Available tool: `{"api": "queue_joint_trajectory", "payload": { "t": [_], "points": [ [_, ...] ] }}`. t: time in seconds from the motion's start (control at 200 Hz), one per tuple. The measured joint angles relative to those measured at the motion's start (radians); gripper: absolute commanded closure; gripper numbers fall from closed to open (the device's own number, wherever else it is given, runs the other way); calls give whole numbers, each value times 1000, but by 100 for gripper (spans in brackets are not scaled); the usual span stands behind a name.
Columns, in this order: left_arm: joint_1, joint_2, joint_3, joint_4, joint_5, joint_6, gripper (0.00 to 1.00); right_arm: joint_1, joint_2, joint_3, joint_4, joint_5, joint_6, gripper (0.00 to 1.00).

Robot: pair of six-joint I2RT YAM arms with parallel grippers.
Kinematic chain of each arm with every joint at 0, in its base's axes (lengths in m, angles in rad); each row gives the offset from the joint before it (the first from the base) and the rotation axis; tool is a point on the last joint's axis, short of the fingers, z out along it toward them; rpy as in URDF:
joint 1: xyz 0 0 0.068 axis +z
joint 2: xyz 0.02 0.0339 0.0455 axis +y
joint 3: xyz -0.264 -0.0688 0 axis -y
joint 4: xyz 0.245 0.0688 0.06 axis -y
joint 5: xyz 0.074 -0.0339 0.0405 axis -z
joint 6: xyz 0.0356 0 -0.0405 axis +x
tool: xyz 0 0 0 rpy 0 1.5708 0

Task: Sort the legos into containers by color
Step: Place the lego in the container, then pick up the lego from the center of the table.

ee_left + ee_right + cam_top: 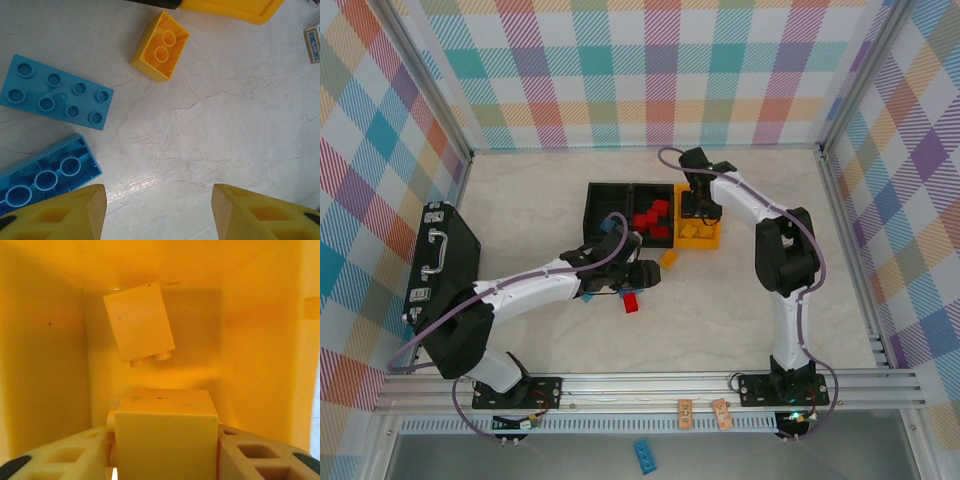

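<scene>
your left claw [159, 195] spread wide, right claw [165, 442] pinching a yellow brick [162, 407] inside the yellow-orange bin [45, 365], card [312, 44] upper right, print unreadable

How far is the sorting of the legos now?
Done: several red bricks lie in one black bin, and a yellow brick lies in the yellow bin. In hand: the right gripper has a second yellow brick between its fingers inside that bin; gripped or released, I cannot tell. Remaining: three blue bricks, an upturned yellow brick and a red brick on the table, with the open, empty left gripper above it.
</scene>
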Motion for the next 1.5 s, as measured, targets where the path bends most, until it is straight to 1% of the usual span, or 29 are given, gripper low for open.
{"api": "queue_joint_trajectory", "payload": {
  "t": [0.125, 0.32, 0.415, 0.635, 0.775, 0.91, 1.02, 1.22, 1.395, 1.5],
  "points": [
    [0, 0, 0, 0, 0, 0, 42, 0, 3, 2, -3, 3, 0, 43],
    [0, 0, 0, 0, -6, -1, 42, 0, 0, 8, -5, 2, 0, 44],
    [0, -3, 0, -6, -27, -5, 42, 0, -30, -11, 7, -14, 0, 44],
    [1, -61, -3, -98, -108, -19, 42, 8, -229, -146, 53, -79, 0, 44],
    [13, -121, -12, -178, -169, -28, 42, 23, -362, -264, 105, -137, 0, 44],
    [37, -180, -25, -264, -229, -30, 41, 51, -469, -408, 161, -229, -1, 44],
    [86, -213, -30, -329, -254, -18, 41, 79, -540, -519, 198, -314, -10, 44],
    [179, -203, -24, -425, -265, 80, 36, 151, -648, -668, 270, -442, -30, 44],
    [220, -100, 28, -472, -263, 187, 32, 171, -687, -745, 311, -507, -29, 45],
    [238, -39, 45, -471, -260, 238, 32, 171, -688, -766, 323, -522, -26, 45]
  ]
}}
